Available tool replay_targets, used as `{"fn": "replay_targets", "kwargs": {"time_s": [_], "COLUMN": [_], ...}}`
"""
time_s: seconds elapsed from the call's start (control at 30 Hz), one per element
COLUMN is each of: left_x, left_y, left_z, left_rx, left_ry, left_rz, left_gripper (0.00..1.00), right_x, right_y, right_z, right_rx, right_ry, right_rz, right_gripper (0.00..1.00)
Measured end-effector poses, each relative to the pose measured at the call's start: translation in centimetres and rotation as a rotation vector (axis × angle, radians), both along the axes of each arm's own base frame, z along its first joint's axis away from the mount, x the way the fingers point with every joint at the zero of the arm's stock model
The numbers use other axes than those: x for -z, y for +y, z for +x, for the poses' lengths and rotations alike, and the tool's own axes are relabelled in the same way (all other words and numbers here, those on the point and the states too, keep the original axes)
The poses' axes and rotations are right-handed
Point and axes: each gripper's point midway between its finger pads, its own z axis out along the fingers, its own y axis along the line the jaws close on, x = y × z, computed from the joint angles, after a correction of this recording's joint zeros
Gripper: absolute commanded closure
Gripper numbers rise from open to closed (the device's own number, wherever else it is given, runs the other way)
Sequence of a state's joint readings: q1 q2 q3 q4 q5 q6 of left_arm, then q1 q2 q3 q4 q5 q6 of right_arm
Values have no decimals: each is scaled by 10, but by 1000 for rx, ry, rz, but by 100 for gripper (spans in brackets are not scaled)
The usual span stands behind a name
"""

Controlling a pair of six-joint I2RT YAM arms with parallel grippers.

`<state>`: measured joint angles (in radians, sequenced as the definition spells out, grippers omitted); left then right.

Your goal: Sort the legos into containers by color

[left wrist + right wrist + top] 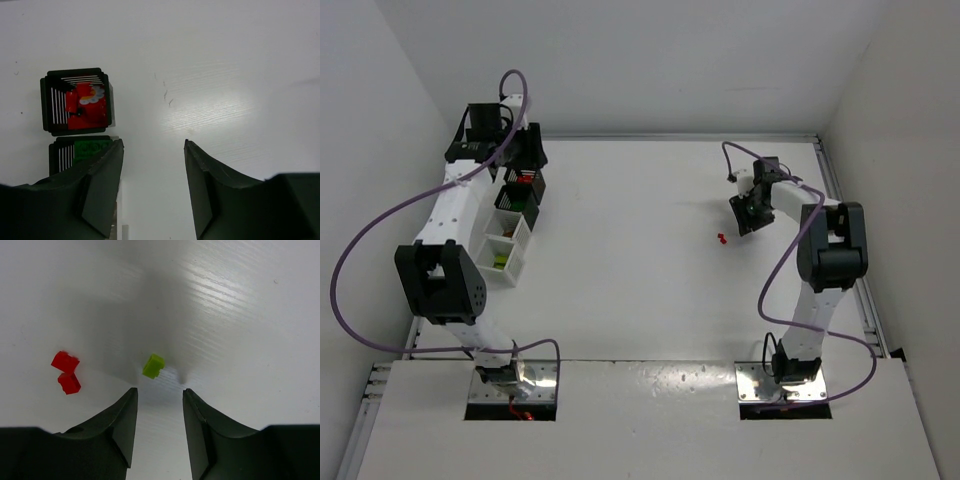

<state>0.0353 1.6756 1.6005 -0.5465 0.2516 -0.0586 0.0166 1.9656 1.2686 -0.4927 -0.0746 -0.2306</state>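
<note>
Right wrist view puts the right gripper (159, 390) low over the white table (240, 315), its jaws parted with nothing between them. A yellow-green lego (153, 365) lies just ahead of the fingertips, a little toward the left finger, and as far as I can tell it is untouched. Two red legos (65, 362) lie touching each other, well off to the outer side of that same finger. The left wrist view shows the left gripper (152, 142) spread as well and holding nothing, hovering over bare table. Just beyond its left finger stands a black bin (57, 106) already holding red pieces, with what looks like a pale flower-shaped part on top. A second black bin (60, 155), partly hidden behind that finger, shows green inside. From above, a white bin (516, 268) at the near end of the same row has something yellow-green in it. What the other white one holds I cannot tell. By my reading the sorting is well along: several colours are binned, and only these three loose bricks by the right hand are visibly left. The yellow-green one looks the likeliest next pick, though all the containers sit far across the table from this hand.
</note>
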Motion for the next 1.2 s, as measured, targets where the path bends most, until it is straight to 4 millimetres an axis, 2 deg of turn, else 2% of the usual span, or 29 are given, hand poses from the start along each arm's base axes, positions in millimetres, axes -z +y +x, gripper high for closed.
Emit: {"fn": "replay_targets", "kwargs": {"time_s": [0.2,0.43,0.63,0.83,1.0,1.2], "left_x": [3,6,6,6,7,14], "left_y": [11,11,10,13,19,21], "left_z": [-1,-1,-1,-1,-2,-4], "left_rx": [-25,-27,-26,-32,-43,-46], "left_ry": [8,15,15,15,17,35], "left_rz": [-6,-12,-13,-13,-14,-20], "left_gripper": [42,42,42,42,42,42], "right_x": [9,10,9,10,10,10], "right_y": [2,5,8,12,21,57], "right_z": [4,12,21,20,13,-13], "right_rx": [48,85,90,80,58,-15], "right_ry": [12,7,-2,0,9,55], "right_rz": [21,40,59,79,127,246], "right_gripper": [59,60,75,87,95,98]}}
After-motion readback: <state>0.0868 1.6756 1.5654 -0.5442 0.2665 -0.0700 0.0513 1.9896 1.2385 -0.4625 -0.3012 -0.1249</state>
